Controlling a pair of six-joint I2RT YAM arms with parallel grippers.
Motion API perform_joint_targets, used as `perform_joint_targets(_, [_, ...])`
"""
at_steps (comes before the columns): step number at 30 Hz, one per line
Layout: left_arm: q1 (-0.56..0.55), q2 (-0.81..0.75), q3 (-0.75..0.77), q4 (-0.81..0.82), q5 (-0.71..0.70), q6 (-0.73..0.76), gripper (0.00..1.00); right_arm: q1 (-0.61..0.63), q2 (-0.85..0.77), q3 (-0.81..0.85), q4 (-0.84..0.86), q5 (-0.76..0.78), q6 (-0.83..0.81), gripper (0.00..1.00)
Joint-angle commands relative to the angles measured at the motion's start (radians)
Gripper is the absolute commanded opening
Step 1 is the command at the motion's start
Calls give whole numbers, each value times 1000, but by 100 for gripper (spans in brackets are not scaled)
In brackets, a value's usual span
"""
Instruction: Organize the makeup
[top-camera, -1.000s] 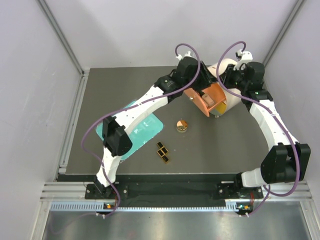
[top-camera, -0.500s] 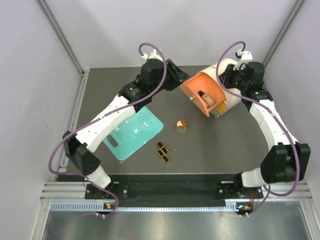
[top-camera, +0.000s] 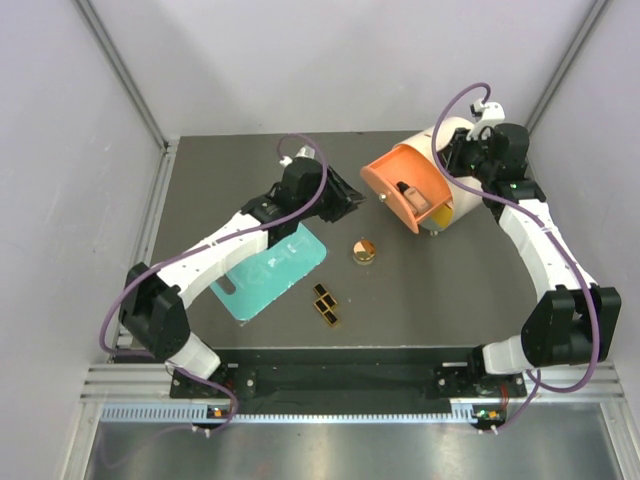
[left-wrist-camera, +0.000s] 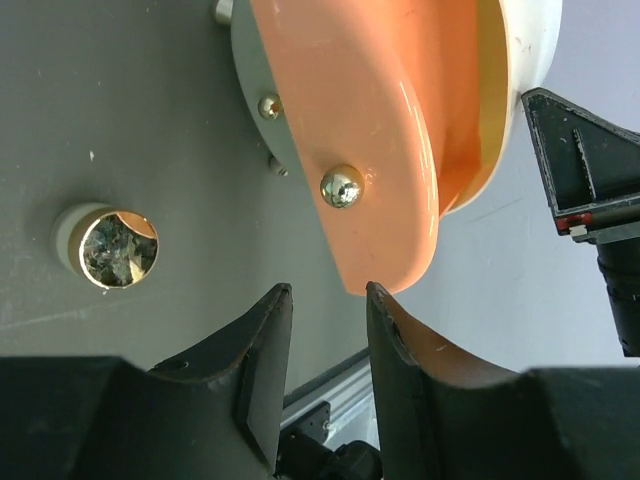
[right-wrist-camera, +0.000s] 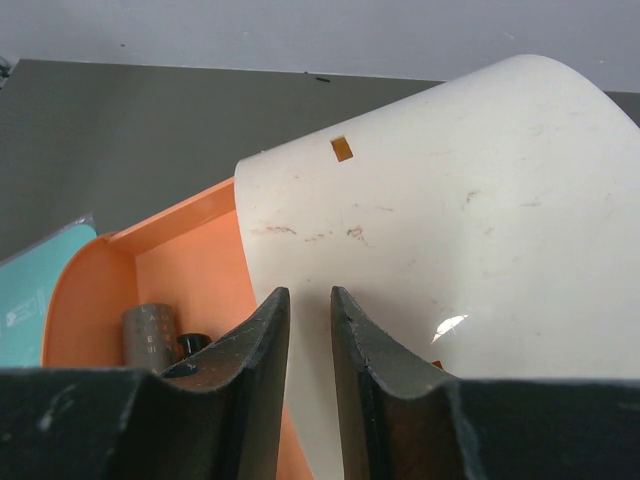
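Okay, left hand (left-wrist-camera: 328, 300) is slightly open with nothing between the fingers, hovering just off the lip of the orange drawer (top-camera: 400, 185), which is pulled out of the white drum (right-wrist-camera: 450, 230). Right hand (right-wrist-camera: 310, 300) is over the drum near its front rim, fingers nearly together with the drum wall running into the gap; can't tell if it actually clamps it.

Key relation: the round gold compact (top-camera: 364, 250) sits on the tabletop (top-camera: 430, 290) near the left hand, toward the arm bases and a bit right of it. It's round, so no long axis to line up. Left arm is clearly the nearer one. The black palettes (top-camera: 325, 303) lie further toward the near edge, just beside the teal tray (top-camera: 270, 268), with their row running diagonally from far-left to near-right.

One tube (right-wrist-camera: 150, 338) lies inside the drawer, only partly visible, with a dark cap end beside it. A second item, a black-capped bottle, is visible next to the tube. Palettes are out of frame in the left wrist view.
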Motion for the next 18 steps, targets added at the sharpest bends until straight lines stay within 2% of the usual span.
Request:
perform_joint_targets(1, [15, -8, -8, 146, 54, -39, 41, 10, 91, -79, -351, 42, -23, 25])
perform_joint_targets(8, [26, 101, 39, 187, 116, -22, 42, 10, 95, -79, -356, 42, -22, 25])
perform_joint_targets(18, [26, 215, 145, 161, 157, 21, 44, 10, 94, -70, -369, 50, -28, 25])
